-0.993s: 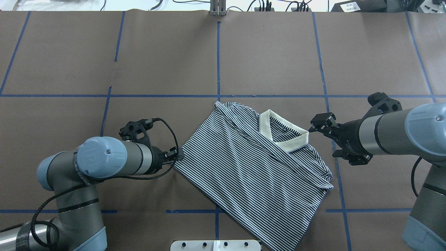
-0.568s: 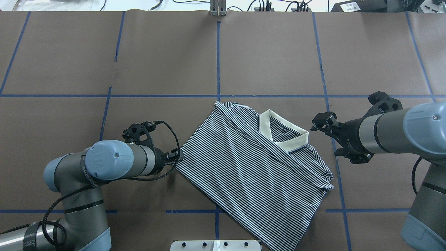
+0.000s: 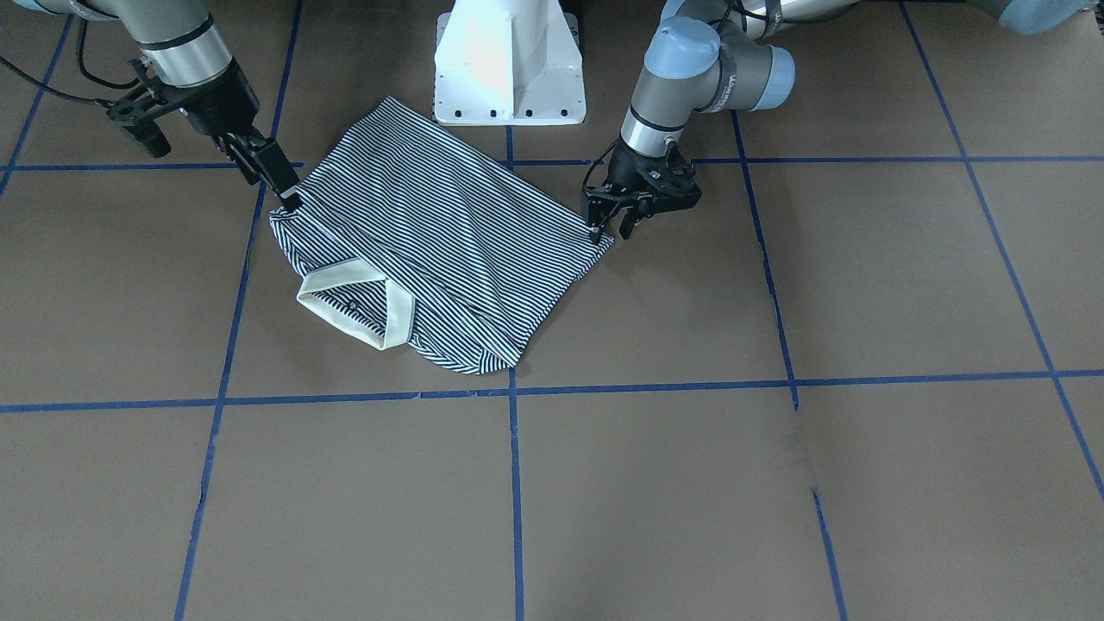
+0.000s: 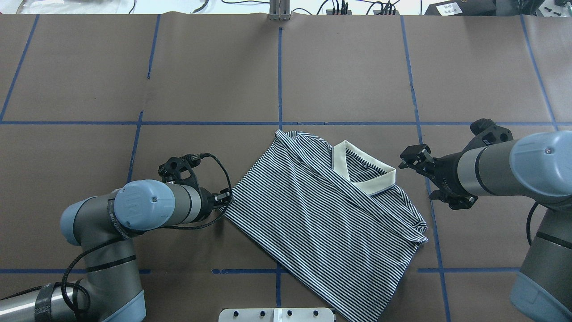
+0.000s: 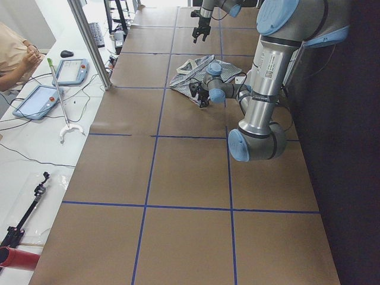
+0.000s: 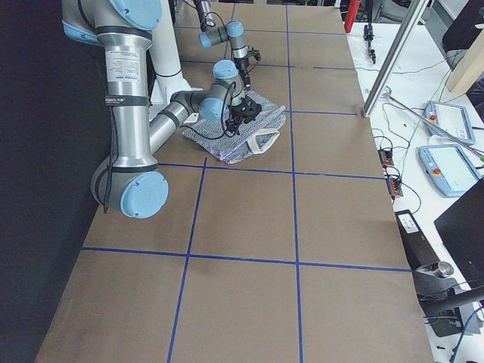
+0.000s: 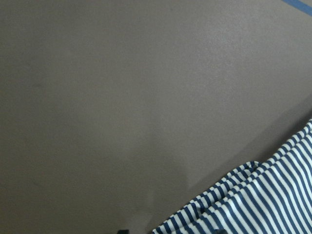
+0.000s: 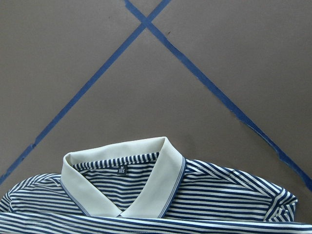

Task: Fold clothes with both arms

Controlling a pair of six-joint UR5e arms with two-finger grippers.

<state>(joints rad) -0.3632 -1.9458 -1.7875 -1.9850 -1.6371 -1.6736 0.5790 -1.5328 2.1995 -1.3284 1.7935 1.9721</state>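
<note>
- You had the left gripper [image 3: 608,229] low at the table, its two fingers a little apart, at the pointed corner of the polo shirt [image 4: 321,214]. The left wrist view showed that striped corner at its bottom edge. Whether the fingers touched the cloth could not be read.
- Your left arm [image 4: 134,210] lay bent and close over the table [image 4: 357,67], its forearm pointing at the shirt.
- You had the right gripper [image 3: 286,200] angled down beside the shirt's shoulder, near the cream collar [image 4: 380,182]. Its jaws stood wide open, and it did not touch the cloth.
- The right wrist view looked onto the collar, with a small dark size tag [image 8: 120,170] inside the neck.
- Your right arm [image 4: 514,170] reached in level from the table's side.
- The shirt lay flat and folded on the brown table, set diagonally between the two grippers. Its collar end was toward the right arm, and one corner lay close to the white pedestal base [image 3: 509,69].
- Blue tape lines [image 4: 280,80] ran in a grid over the table, and the shirt covered part of it.
</note>
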